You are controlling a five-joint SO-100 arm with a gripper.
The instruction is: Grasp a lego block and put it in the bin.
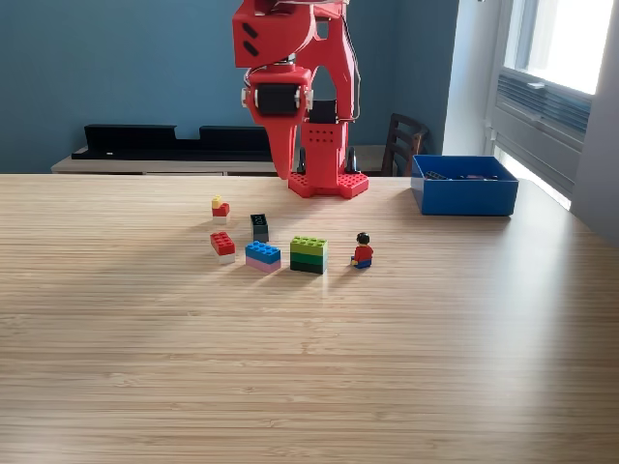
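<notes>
My claw [283, 166] hangs point-down above the back of the desk [309, 367], in front of my red base [327, 182], its jaws together as far as I can see, holding nothing. Below it and nearer the camera lie six pieces well apart from the bin: a small red-and-yellow block [220, 209], a dark block [259, 226], a red block [223, 246], a blue block [262, 255], a green block [309, 254] and a figure [363, 250] in red. The blue bin [464, 187] sits at the exterior view's right, near the far desk edge, with dark bits just visible inside it that I cannot make out.
</notes>
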